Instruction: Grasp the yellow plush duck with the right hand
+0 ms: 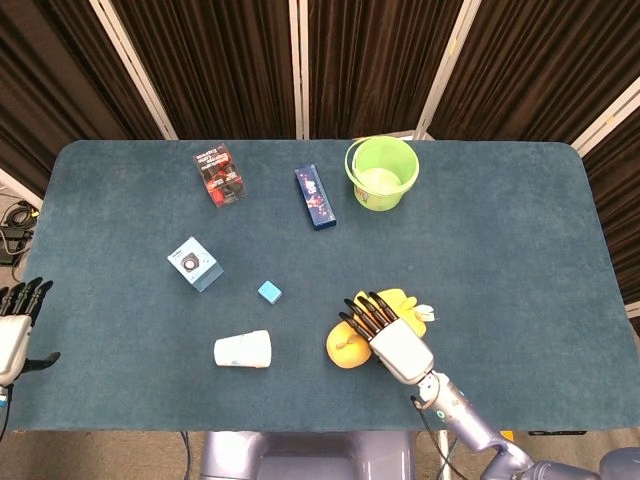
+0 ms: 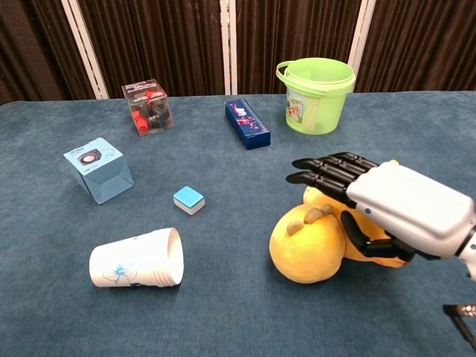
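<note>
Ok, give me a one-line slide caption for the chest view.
Right hand, fingers extended, poised over the yellow plush duck on the blue-clothed table, not yet closed.

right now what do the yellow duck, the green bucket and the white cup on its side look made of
Yellow plush duck: soft matte fabric, rounded and stuffed-looking.
Green bucket: translucent glossy plastic, with a sticker on the wall.
White cup lying on its side: probably paper, matte with a blue print.

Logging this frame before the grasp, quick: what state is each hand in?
Left hand: open, holding nothing, at the table's left edge.
Right hand: open, fingers extended above the yellow plush duck, not gripping it.
</note>
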